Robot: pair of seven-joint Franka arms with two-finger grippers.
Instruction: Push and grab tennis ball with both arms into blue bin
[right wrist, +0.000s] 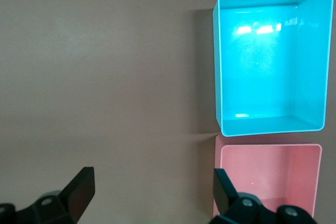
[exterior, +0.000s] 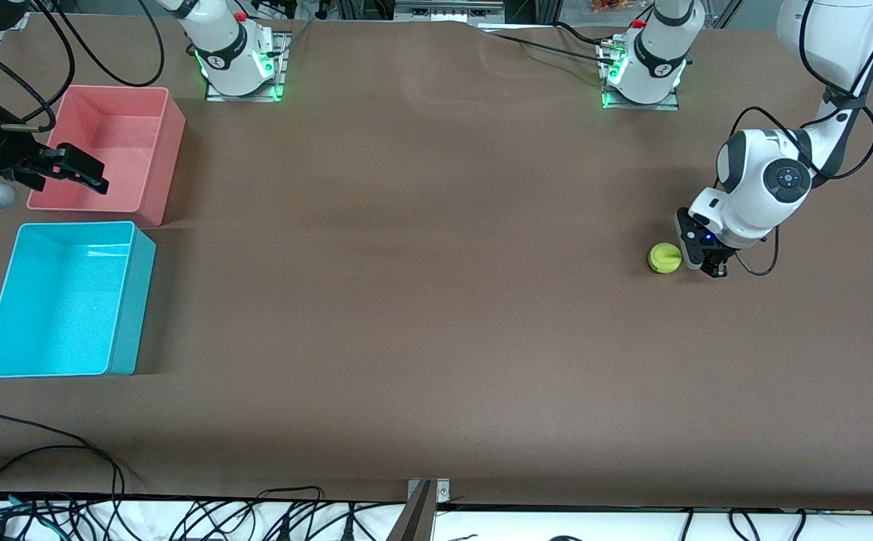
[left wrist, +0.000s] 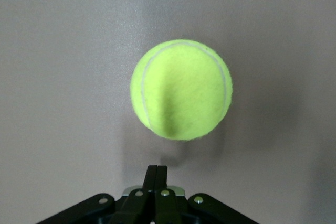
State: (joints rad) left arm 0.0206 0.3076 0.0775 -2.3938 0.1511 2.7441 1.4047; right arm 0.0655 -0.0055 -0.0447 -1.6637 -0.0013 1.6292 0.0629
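Note:
The tennis ball [exterior: 664,258] lies on the brown table toward the left arm's end. My left gripper [exterior: 713,267] is shut and empty, low by the table, just beside the ball on the side away from the bins. In the left wrist view the ball [left wrist: 181,90] sits a short gap ahead of the closed fingertips [left wrist: 157,169]. The blue bin [exterior: 61,300] stands empty at the right arm's end. My right gripper [exterior: 95,176] is open and empty, hovering over the pink bin's edge; the right wrist view shows the gripper [right wrist: 152,179] and the blue bin [right wrist: 270,56].
A pink bin [exterior: 117,143] stands empty, farther from the front camera than the blue bin, and shows in the right wrist view [right wrist: 268,177]. A long stretch of bare table lies between the ball and the bins. Cables hang along the table's near edge [exterior: 181,518].

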